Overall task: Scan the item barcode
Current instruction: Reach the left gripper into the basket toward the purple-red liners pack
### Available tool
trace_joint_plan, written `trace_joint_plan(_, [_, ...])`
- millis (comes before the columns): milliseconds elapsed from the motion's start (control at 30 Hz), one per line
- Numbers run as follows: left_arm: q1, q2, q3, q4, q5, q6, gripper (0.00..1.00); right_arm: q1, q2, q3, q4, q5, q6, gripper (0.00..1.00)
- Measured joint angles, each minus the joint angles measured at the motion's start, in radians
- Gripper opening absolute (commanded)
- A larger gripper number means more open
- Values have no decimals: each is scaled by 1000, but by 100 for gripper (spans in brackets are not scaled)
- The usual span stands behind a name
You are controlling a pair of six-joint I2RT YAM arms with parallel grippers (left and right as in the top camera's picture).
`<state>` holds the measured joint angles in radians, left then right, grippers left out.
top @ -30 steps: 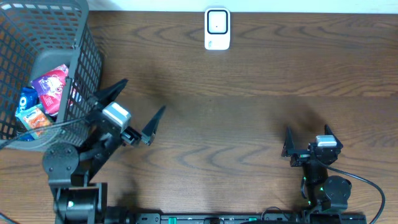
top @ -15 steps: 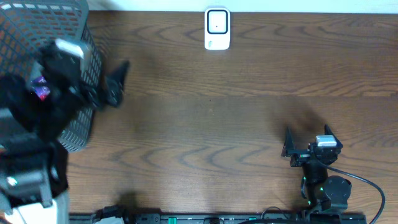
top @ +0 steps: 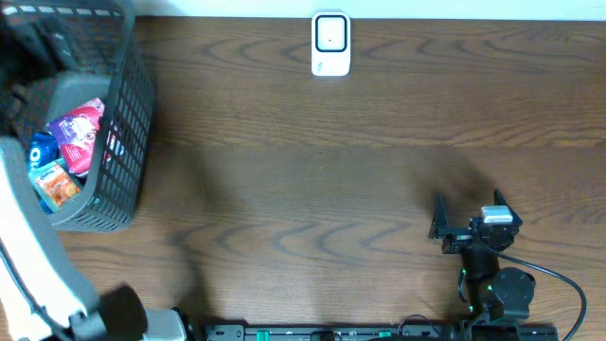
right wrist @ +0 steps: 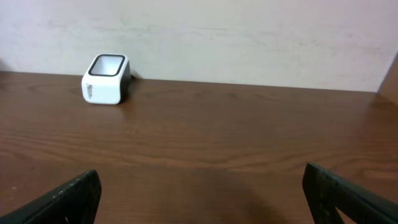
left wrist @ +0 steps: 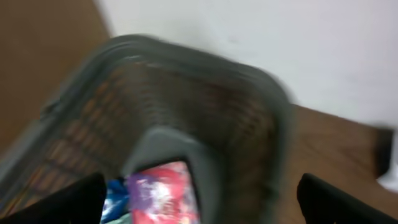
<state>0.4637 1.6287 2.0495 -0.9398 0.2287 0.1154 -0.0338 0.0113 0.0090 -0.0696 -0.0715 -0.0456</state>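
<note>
Several colourful packets lie in the dark grey basket (top: 128, 104): a red and purple one (top: 80, 128), a blue one (top: 40, 152) and an orange one (top: 57, 185). In the left wrist view my left gripper (left wrist: 199, 200) hangs open over the basket (left wrist: 273, 124), above the red and purple packet (left wrist: 165, 193); the picture is blurred. No barcode can be made out. The white scanner (top: 330, 44) stands at the table's far edge, also in the right wrist view (right wrist: 106, 79). My right gripper (top: 466, 216) rests open and empty near the front right.
My left arm (top: 24, 246) shows as a pale blur along the left edge of the overhead view. Bare brown wood lies between the basket, the scanner and the right arm. A white wall (right wrist: 249, 37) rises behind the table.
My left arm has swung from beside the basket's right wall up and left over the basket. Its gripper stays open. The right arm has not moved.
</note>
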Motion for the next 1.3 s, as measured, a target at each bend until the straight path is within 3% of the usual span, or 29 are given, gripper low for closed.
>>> trace_joint_plan(200, [71, 111, 29, 4, -64, -51, 98, 0, 0, 0, 0, 0, 0, 99])
trace_joint_plan(467, [71, 181, 29, 3, -86, -76, 98, 0, 0, 0, 0, 0, 0, 99])
trace_joint_plan(700, [62, 303, 29, -72, -214, -175, 98, 0, 0, 0, 0, 0, 0, 99])
trace_joint_plan(933, [2, 422, 28, -125, -264, -211, 98, 0, 0, 0, 0, 0, 0, 99])
trace_joint_plan(1300, [-75, 589, 28, -235, -447, -370, 98, 0, 0, 0, 0, 0, 0, 99])
